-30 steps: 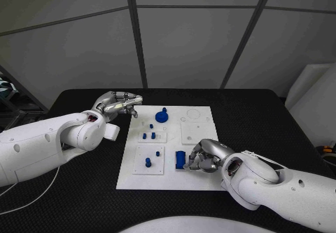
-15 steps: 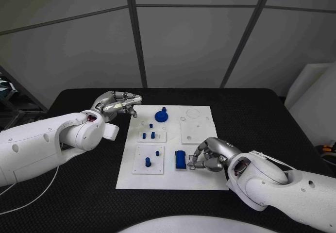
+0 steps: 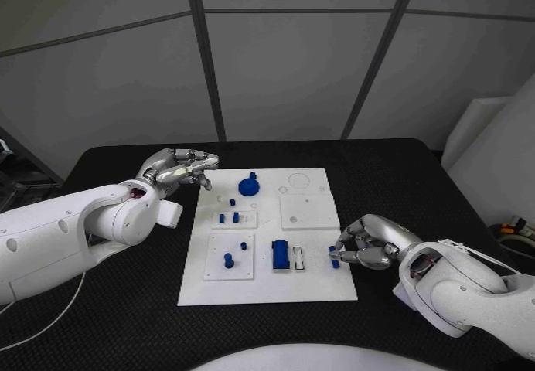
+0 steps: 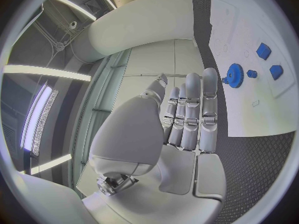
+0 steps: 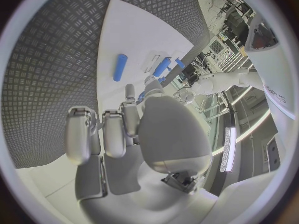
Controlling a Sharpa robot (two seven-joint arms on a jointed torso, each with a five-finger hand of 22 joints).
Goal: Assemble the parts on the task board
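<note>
Near the board's [image 3: 267, 290] right edge, the right hand [image 3: 370, 246] curls empty beside a peg [image 3: 333, 257], likely ready to grab it. Off by the far left corner, the left hand [image 3: 175, 166] waits, fingers bent, holding nothing.

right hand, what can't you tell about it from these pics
- Right hand, head view: whether its curled fingers touch the small blue part beside them; they overlap and the part is tiny.
- Right wrist view: the palm hides the fingertips, so any grip is unclear.
- Left hand: nothing visible in it.

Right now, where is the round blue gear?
In the head view, the blue gear sits at the far left part of the task board, near the left hand.
</note>
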